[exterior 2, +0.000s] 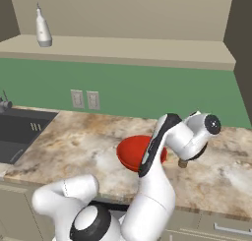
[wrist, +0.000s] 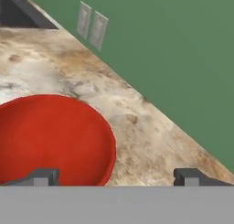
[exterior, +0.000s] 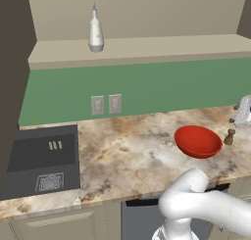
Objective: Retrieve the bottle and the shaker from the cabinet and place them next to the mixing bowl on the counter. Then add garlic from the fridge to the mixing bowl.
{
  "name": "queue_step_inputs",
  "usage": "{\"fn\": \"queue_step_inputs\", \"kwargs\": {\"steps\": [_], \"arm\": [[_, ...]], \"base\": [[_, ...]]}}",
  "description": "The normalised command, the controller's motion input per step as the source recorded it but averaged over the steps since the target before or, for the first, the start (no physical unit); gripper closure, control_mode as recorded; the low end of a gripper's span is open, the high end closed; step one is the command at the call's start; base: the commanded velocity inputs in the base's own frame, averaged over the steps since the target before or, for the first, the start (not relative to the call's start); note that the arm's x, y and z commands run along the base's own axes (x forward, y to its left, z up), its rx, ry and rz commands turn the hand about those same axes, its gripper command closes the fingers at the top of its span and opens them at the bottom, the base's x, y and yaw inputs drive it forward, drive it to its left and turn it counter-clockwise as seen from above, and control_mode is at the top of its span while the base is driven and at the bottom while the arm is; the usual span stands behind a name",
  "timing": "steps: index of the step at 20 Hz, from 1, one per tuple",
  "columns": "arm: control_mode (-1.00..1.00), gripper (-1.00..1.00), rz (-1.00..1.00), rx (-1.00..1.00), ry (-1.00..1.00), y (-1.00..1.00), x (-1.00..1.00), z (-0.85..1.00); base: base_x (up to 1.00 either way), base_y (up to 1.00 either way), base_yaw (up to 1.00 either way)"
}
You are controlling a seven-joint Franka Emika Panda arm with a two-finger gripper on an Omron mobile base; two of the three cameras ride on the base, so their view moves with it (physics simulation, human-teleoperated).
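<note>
The pale bottle (exterior: 95, 32) (exterior 2: 43, 27) stands upright on the cabinet shelf (exterior: 162, 49) (exterior 2: 138, 52), far up and left of my hand. On the marbled counter (exterior: 127, 158) (exterior 2: 74, 146) (wrist: 137, 122) sits the red mixing bowl (exterior: 198, 141) (exterior 2: 132, 151) (wrist: 50, 136). The small brown shaker (exterior: 229, 136) (exterior 2: 183, 163) stands upright just right of the bowl, partly hidden by my arm in the right base view. My gripper (exterior: 237, 117) (wrist: 119, 177) hovers above the shaker, open, its fingertips wide apart with nothing between them.
A dark sink (exterior: 41, 158) (exterior 2: 19, 132) is set into the counter at the left. Two wall outlets (exterior: 105, 105) (exterior 2: 84, 99) (wrist: 91, 25) sit on the green backsplash. My white arm crosses in front of the bowl in the right base view.
</note>
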Motion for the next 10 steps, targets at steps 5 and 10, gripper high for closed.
{"fn": "queue_step_inputs", "kwargs": {"steps": [5,10], "arm": [[-1.0,-1.0,-0.39,0.0,0.05,0.47,-0.06,0.5],[-1.0,-1.0,-0.4,0.0,0.07,0.43,-0.25,0.54]], "base": [[0.0,0.0,0.0],[0.0,0.0,0.0]]}}
